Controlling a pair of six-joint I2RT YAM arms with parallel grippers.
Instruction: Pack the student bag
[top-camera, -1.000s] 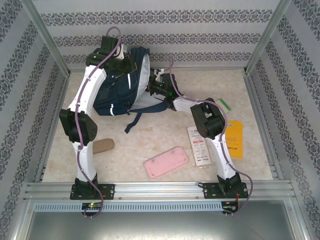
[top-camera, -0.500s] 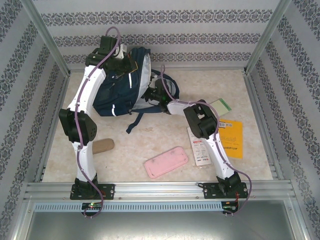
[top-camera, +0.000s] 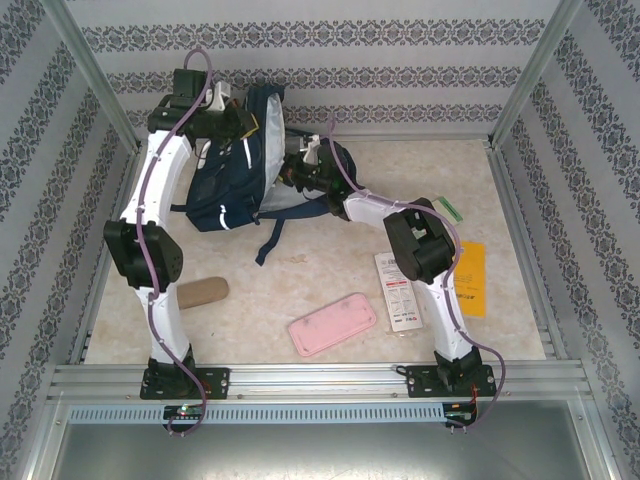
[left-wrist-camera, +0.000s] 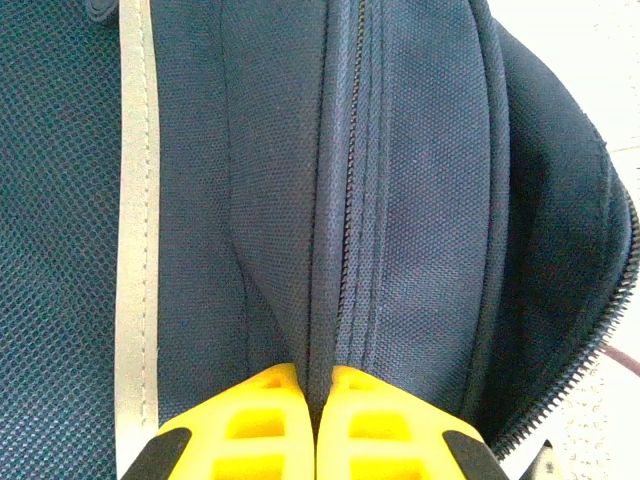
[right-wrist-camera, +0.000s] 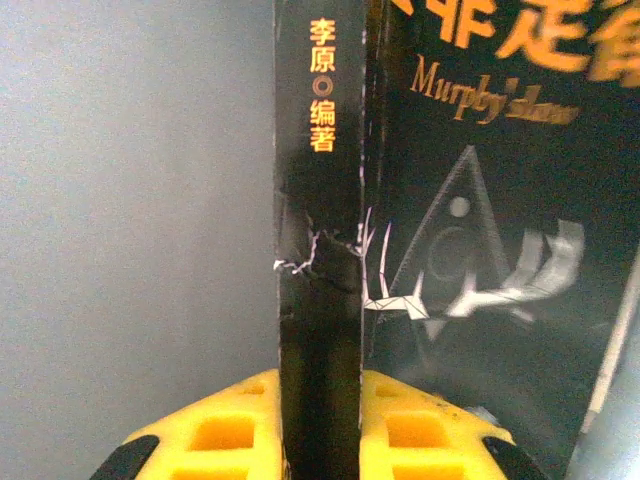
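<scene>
Left tool (top-camera: 238, 120) is at the top of the bag (top-camera: 230, 190), right tool (top-camera: 296, 174) at its open side; pink case (top-camera: 332, 323) lies on the table (top-camera: 300, 275).

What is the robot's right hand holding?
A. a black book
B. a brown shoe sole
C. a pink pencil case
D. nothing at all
A: in the right wrist view, the yellow fingers of the right gripper are closed on the spine of a black book with orange letters.
</scene>
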